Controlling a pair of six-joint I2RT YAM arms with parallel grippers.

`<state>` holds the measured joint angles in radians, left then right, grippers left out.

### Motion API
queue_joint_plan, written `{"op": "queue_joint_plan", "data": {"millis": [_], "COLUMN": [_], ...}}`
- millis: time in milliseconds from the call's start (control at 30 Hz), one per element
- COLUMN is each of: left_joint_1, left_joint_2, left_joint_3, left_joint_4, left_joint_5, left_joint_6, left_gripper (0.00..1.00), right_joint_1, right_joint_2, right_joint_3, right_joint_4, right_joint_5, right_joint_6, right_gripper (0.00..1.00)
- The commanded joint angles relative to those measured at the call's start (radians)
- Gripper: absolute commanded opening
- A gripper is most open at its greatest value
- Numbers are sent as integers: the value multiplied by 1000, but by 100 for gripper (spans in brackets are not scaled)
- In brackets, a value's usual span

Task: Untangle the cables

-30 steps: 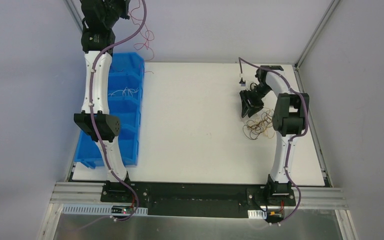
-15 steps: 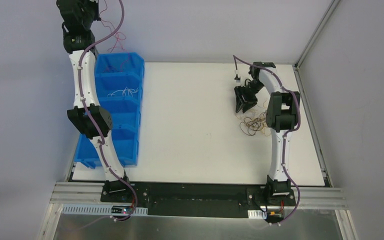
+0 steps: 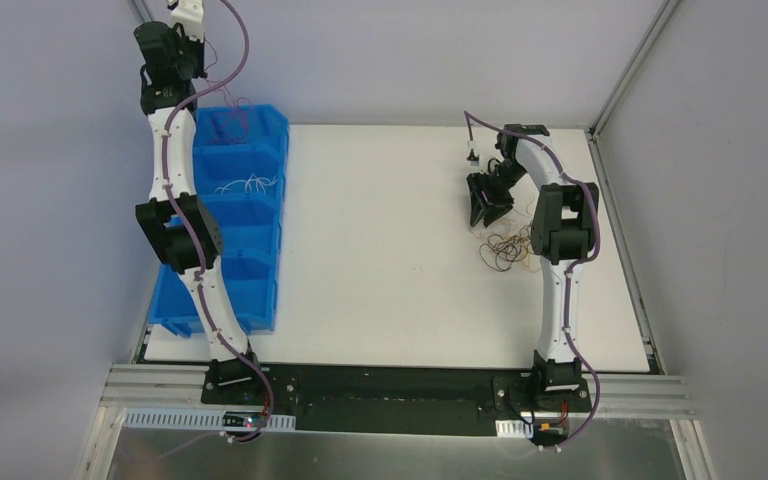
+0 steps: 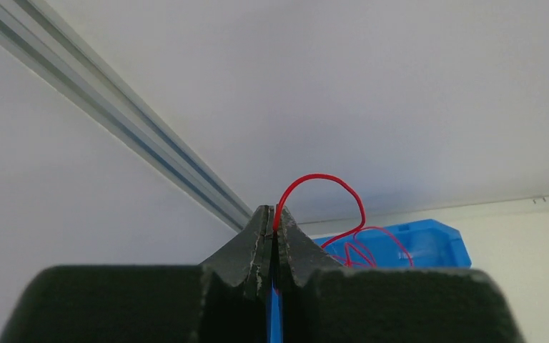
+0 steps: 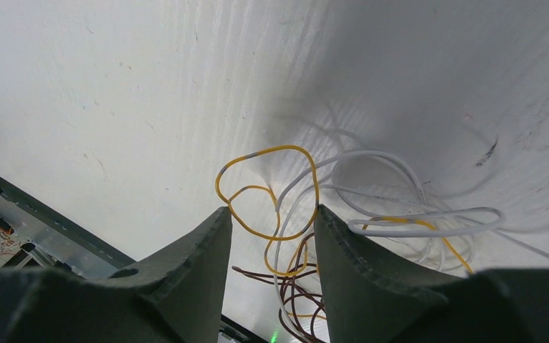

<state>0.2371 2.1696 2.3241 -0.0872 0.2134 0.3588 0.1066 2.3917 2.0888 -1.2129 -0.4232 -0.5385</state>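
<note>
My left gripper [image 3: 196,44] is raised high at the far left, above the far end of the blue bin [image 3: 260,215]. In the left wrist view it [image 4: 273,214] is shut on a thin red cable [image 4: 329,179], which loops up from the fingertips and hangs down into the bin's [image 4: 436,246] far compartment; from above the red cable [image 3: 237,108] dangles there. The other cables [image 3: 510,250] lie in a tangle on the white table at the right. My right gripper [image 3: 487,200] stands open just beyond them, a yellow loop [image 5: 268,150] between its fingers [image 5: 271,213], with white [image 5: 400,161] and brown [image 5: 293,286] wires beside it.
The blue bin runs along the table's left edge in several compartments; one holds white wires [image 3: 248,185]. Grey walls and an aluminium frame rail [image 4: 136,136] close in the back and sides. The white table [image 3: 390,250] stretches between the two arms.
My left arm has swung left and come over the bin, carrying the red cable from the back wall to the far compartment. My right gripper shifted slightly, then held still.
</note>
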Motion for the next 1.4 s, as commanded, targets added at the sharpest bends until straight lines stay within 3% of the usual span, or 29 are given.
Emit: {"op": "queue_joint_plan", "data": {"millis": [0,100,333,533,633,733,867,1033,1133,1267,1367], "left_joint_1": [7,6,4,5,8,8,9,-16,-41,-83,-134], "left_joint_2": [17,-10,-152,-214,-172,-138,-208,-279,-329,-403,-441], "left_joint_3": [-2,-18,-183,-265,-169,-92,-173,-268,-340,-476,-577], "left_joint_4": [33,10,-2,-114,-274,-456,-479,-479,-473,-430,-410], "left_joint_5": [-61,-61,-56,-50,-62,-20,127,333,408,465,514], "left_joint_6": [27,-3,-72,-137,-210,-235,-267,-268,-257,-249,-208], "left_gripper": [13,37,59,93,99,99,99,99,99,98,90], "right_joint_1": [3,0,-51,-149,-177,-183,-177,-154,-109,-21,47], "right_joint_2": [-31,-62,-188,-272,-295,-315,-309,-212,-152,-79,-90], "right_joint_3": [30,37,-27,-167,-219,-271,-331,-325,-273,-147,-100], "right_joint_4": [-44,-43,-46,-43,-35,-16,28,98,109,24,-27], "right_joint_5": [1,-14,-7,119,166,186,258,297,249,55,-103], "right_joint_6": [13,24,15,-21,-35,-50,-48,-11,-30,-63,-96], "right_gripper": [49,50,56,70,71,72,82,82,69,22,1]}}
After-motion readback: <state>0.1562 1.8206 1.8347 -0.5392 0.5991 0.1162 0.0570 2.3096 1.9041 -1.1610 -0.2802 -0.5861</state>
